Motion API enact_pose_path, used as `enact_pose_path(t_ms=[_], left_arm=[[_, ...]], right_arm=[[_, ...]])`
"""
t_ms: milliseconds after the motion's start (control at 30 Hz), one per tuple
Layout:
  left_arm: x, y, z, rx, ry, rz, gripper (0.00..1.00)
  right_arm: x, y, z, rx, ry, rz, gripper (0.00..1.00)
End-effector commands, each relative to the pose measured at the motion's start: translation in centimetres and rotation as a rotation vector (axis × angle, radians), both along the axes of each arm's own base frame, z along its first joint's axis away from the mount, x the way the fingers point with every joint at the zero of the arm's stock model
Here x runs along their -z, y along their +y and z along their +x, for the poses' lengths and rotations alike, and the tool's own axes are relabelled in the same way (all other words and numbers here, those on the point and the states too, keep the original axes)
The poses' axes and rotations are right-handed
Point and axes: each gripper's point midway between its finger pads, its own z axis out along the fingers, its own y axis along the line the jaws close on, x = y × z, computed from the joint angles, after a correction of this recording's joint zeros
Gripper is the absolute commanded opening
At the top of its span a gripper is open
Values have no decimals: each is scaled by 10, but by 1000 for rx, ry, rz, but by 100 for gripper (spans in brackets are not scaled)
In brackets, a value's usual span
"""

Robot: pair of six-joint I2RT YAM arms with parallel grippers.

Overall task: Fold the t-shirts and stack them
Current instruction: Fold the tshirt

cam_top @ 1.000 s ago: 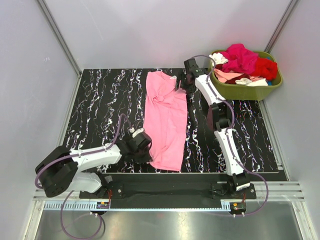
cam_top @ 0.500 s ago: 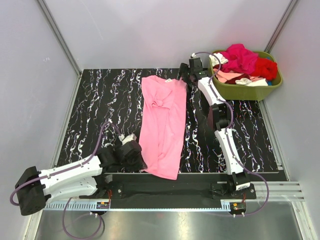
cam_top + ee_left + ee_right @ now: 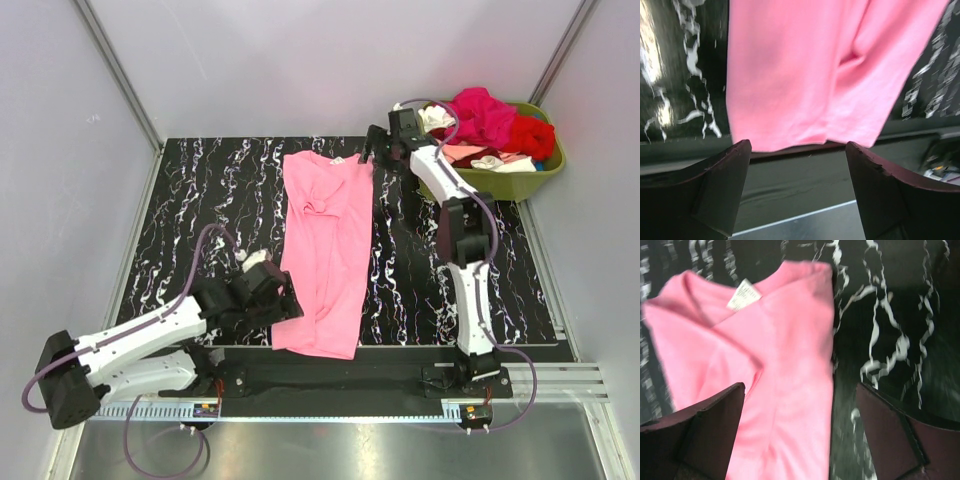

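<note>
**Long strip down, cross fold to come**

The pink tee (image 3: 325,250) lies flat on the tabletop (image 3: 200,200) as a narrow strip, sides folded in. Its collar (image 3: 765,282) is at the far end and its hem (image 3: 800,135) is at the near edge. My left pincer (image 3: 797,150) hangs over the hem's left corner, jaws spread wide and holding nothing. My right pincer (image 3: 800,390) hovers by the collar's right corner, just as wide and just as empty, with the white tag (image 3: 744,294) plain beneath it. The other tees (image 3: 485,115) sit heaped in the tub (image 3: 500,180) at the far right, well apart.

I judge the lengthwise fold done and the cross fold next, bringing the hem up towards the collar.

- I would take the hem with one pincer at each corner, biting through all the layers so none slides out.
- The hem seems to reach just past the tabletop's edge, so I would come in low and from the front.
- A pucker (image 3: 318,207) bunches the chest. I would press or tug it flat first, or the crease will be locked in.
- I would lift only a little, carry it straight up the strip, and lay the edges on each other squarely.
</note>
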Motion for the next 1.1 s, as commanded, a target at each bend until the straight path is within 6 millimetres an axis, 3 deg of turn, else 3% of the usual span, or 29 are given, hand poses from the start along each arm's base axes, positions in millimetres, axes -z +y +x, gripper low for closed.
enact_pose_path(t_ms=[0,67,133,167,267,300,333,367,400,500,533,567,733,867,1067], left_arm=[[-21,9,32,-6,-109,12,80],[-23,5,41,-5,-132,-20,77],[-20,-1,43,18,-133,-50,73],[-15,-7,44,27,-137,-75,71],[-1,-16,41,44,-121,-117,64],[14,-10,34,39,-95,-101,62],[20,-8,31,30,-86,-109,61],[25,-8,30,22,-86,-118,61],[40,0,22,13,-62,-103,60],[56,10,15,6,-68,-99,60],[59,12,14,10,-75,-98,60],[63,14,13,15,-76,-90,60],[88,28,8,36,-100,-55,57],[97,26,4,39,-99,-85,54],[95,25,4,42,-119,-92,52]], right_arm=[[-90,6,-29,-19,-86,96,100],[-82,27,-51,-95,-40,151,97],[-79,40,-58,-142,-24,164,93],[-79,57,-60,-191,-15,181,91],[-71,75,-46,-236,0,158,79],[-66,82,-43,-245,8,152,77],[-90,87,-30,-253,-54,165,72],[-54,89,-30,-248,25,149,70],[-48,90,-26,-240,33,150,69],[-33,91,-15,-210,30,153,66],[-18,91,-17,-204,55,146,66],[-20,93,-12,-201,27,156,64],[17,95,-13,-201,84,150,61],[29,96,-11,-203,91,145,60],[34,94,-5,-192,76,139,59]])
